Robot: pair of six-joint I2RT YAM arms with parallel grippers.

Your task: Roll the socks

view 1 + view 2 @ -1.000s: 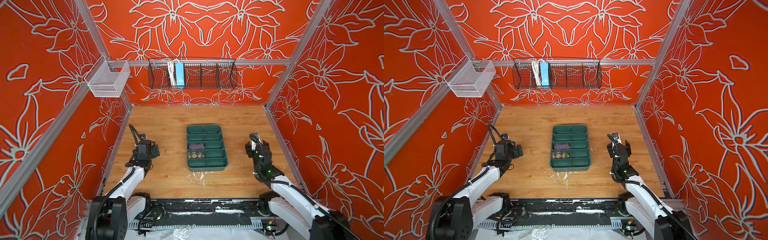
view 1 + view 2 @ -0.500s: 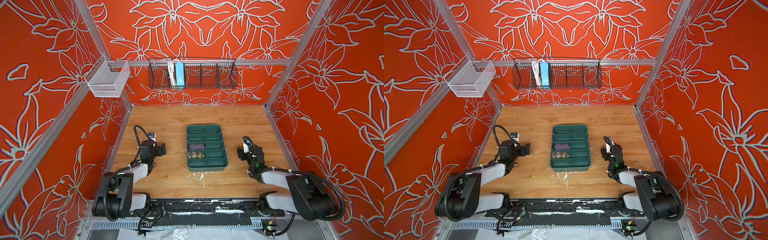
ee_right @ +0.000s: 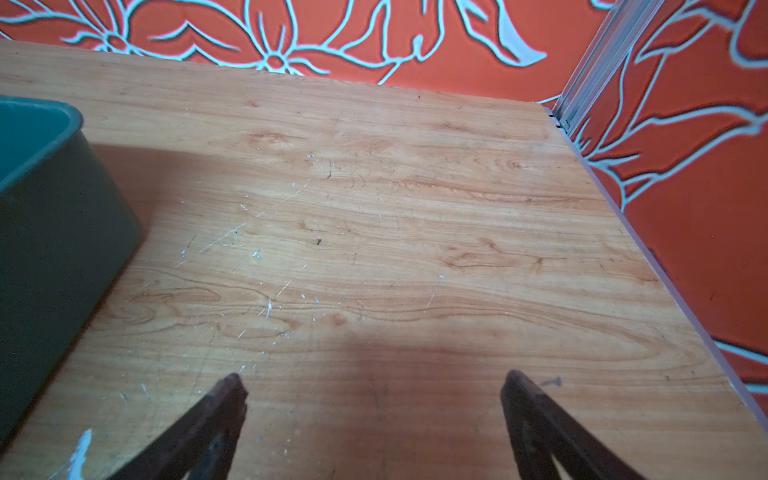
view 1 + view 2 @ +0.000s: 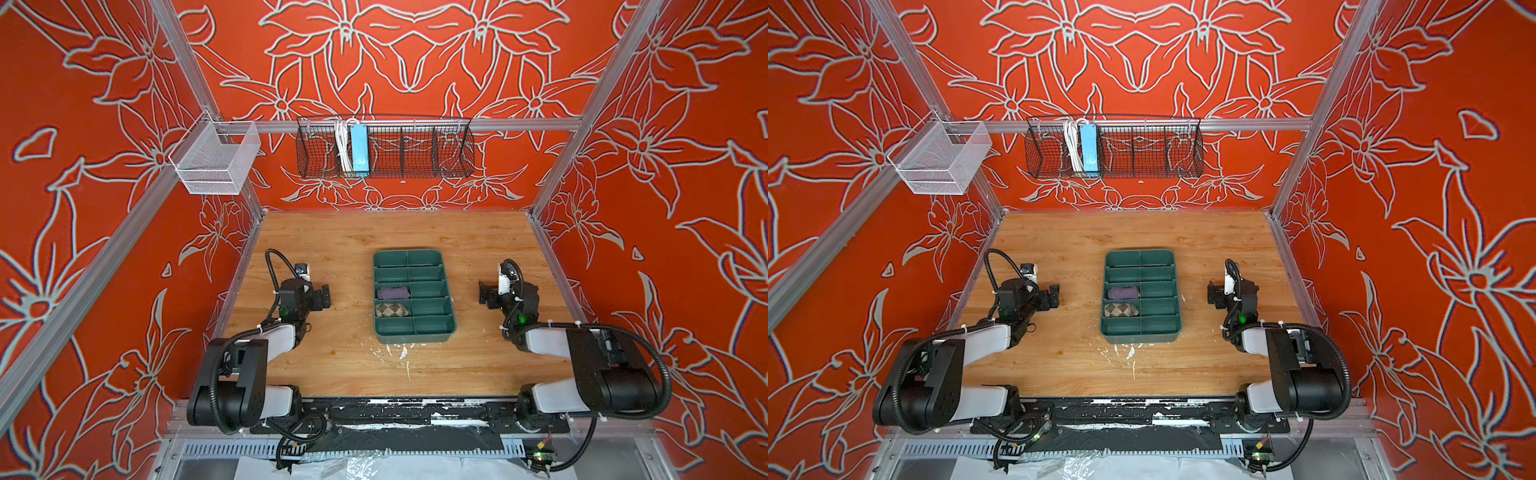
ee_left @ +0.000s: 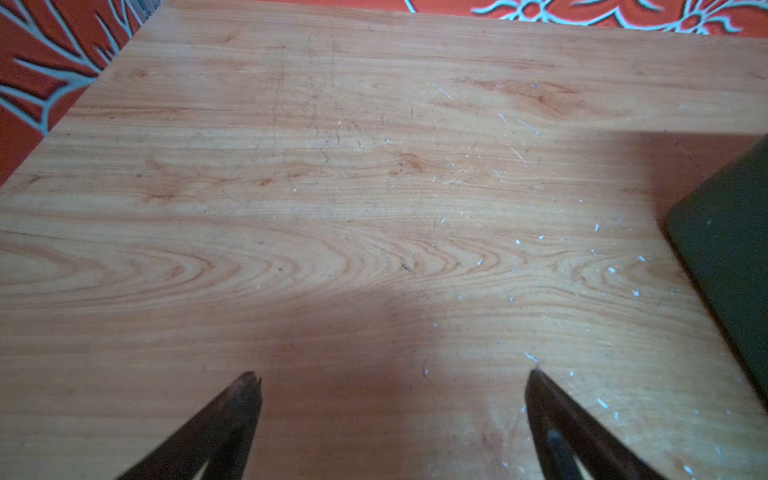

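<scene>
Both socks lie rolled in the green divided tray [image 4: 411, 337] [image 4: 1142, 337] at mid table. The purple sock [image 4: 392, 293] [image 4: 1123, 293] fills a left-hand compartment. The beige argyle sock [image 4: 391, 309] [image 4: 1120, 310] sits in the compartment just in front of it. My left gripper [image 4: 324, 297] [image 4: 1054, 296] [image 5: 391, 374] rests low to the left of the tray, open and empty. My right gripper [image 4: 484, 295] [image 4: 1212, 296] [image 3: 374, 375] is low to the tray's right, open with only bare wood between its fingers. Each wrist view shows just the tray's outer wall [image 5: 727, 249] [image 3: 50, 232].
A black wire basket [image 4: 384, 145] with a blue power strip [image 4: 359, 147] hangs on the back wall. A white mesh basket [image 4: 216, 160] hangs at the left corner. White flecks [image 4: 401, 353] mark the wood in front of the tray. Red walls close in three sides.
Both arms have shifted, their elbows now high at the table's front. The right gripper has drifted towards the tray and its jaws have spread wider. The socks have not moved.
</scene>
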